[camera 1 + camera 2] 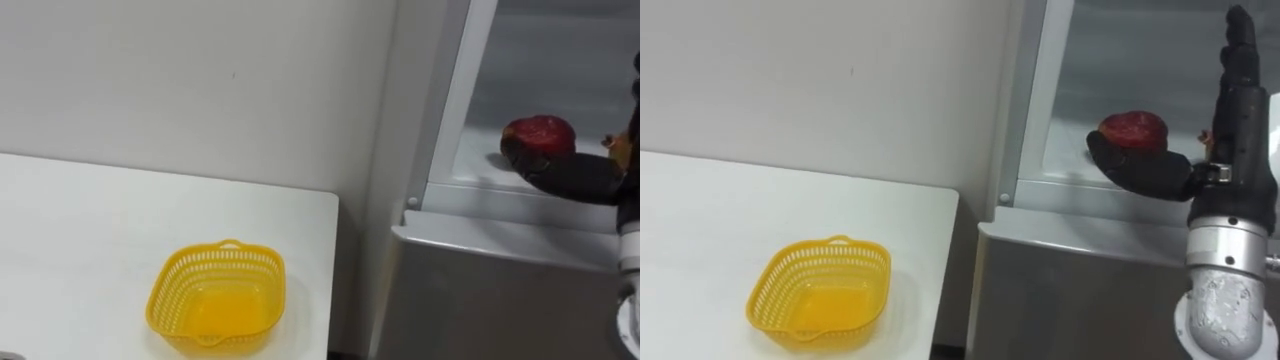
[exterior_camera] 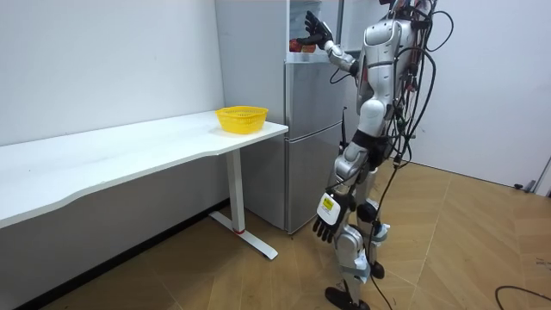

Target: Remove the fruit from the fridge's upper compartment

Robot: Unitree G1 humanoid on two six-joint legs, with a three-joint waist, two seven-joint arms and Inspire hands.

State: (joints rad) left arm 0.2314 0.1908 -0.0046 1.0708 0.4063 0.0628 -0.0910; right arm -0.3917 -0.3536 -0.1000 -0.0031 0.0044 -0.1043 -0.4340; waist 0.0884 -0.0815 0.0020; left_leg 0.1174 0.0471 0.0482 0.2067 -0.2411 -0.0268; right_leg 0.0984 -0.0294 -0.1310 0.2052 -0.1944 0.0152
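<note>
On the upper fridge shelf (image 1: 1065,162): one red fruit (image 1: 1130,128), round, sitting near the front edge, not lifted.

Right hand (image 1: 1232,125): raised inside the upper fridge, just right of the fruit. The fingers stand straight up and the thumb stretches left, low across the fruit's front. Nothing is curled round the fruit, so the hand is spread wide and holds nothing. Whether the thumb touches the fruit cannot be told.

Fridge (image 1: 1080,280): grey, upper compartment open, lower door shut. The robot stands upright in front of it.

Left hand (image 2: 328,222): hangs at the robot's side, below the fridge's upper compartment, with fingers relaxed and empty.

Basket (image 1: 855,250): yellow and empty, on the white table (image 1: 700,220), left of the fridge and well apart from the fruit.

Progress, judged:
- Done: the compartment is open and the right hand has reached the fruit.
- Not yet done: closing on the fruit, lifting it off the shelf and bringing it out of the fridge.
- Likely afterwards: setting it down left of the fridge. The empty basket looks like the place, though the task does not say so.
- Stage: early, at the point of grasping.
</note>
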